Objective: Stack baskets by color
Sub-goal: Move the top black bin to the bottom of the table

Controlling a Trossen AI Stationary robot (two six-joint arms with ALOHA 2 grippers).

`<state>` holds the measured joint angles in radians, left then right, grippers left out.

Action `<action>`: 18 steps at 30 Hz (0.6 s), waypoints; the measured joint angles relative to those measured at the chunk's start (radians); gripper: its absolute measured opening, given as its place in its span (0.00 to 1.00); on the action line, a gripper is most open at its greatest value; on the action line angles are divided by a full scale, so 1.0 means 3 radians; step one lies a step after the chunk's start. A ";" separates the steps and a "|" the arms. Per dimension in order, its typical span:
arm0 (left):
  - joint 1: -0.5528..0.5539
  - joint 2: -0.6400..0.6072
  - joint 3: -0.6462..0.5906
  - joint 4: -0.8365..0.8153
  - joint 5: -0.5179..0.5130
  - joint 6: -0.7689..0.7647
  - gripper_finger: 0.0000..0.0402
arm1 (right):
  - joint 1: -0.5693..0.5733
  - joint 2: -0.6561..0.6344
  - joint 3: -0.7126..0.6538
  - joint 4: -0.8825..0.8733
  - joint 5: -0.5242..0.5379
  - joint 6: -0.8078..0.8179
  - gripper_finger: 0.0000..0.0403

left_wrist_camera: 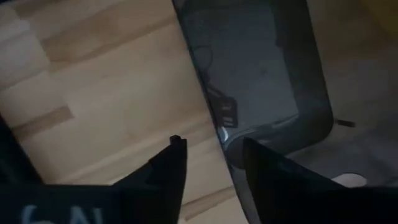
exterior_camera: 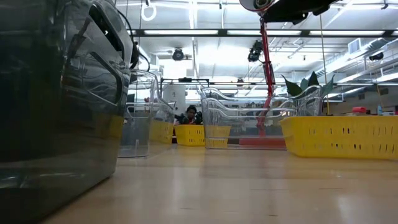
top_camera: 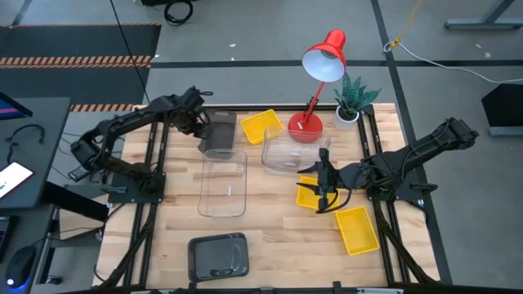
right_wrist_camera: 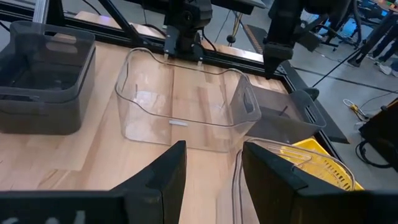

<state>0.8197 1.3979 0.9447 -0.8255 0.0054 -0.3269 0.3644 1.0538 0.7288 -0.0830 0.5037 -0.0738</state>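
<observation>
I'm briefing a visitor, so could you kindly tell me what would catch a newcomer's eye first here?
Likely the red lamp at the table's far edge, beside a small plant. Next, the yellow baskets: one near the lamp, two near the right claw. The left claw hovers over a grey basket at the far left.

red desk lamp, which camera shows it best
The high view: the whole red desk lamp shows at the table's far edge, with shade, stem and round base beside the potted plant. The low view catches only its stem and part of the shade. The left wrist view shows none of it.
</observation>
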 joint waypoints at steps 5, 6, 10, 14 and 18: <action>-0.0069 0.0124 -0.0016 0.0078 -0.0006 -0.0120 0.54 | -0.0047 0.0000 0.0000 0.0001 -0.0024 0.0001 0.40; -0.0090 0.0156 -0.0016 0.0125 -0.0007 -0.0140 0.56 | -0.0051 0.0000 0.0000 0.0000 -0.0031 0.0006 0.40; -0.0153 0.0281 -0.0015 0.0171 -0.0029 -0.0169 0.60 | -0.0052 0.0004 0.0000 0.0001 -0.0097 0.0010 0.40; -0.0145 0.0410 -0.0015 0.0101 -0.0158 -0.0156 0.59 | -0.0052 0.0043 0.0000 0.0002 -0.0100 0.0011 0.40; -0.0147 0.0529 -0.0014 0.0101 -0.0166 -0.0082 0.54 | -0.0063 0.0085 0.0000 0.0004 -0.0100 0.0010 0.40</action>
<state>0.7755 1.5566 0.9405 -0.7952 -0.0443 -0.3515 0.3456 1.0794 0.7288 -0.0818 0.4736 -0.0708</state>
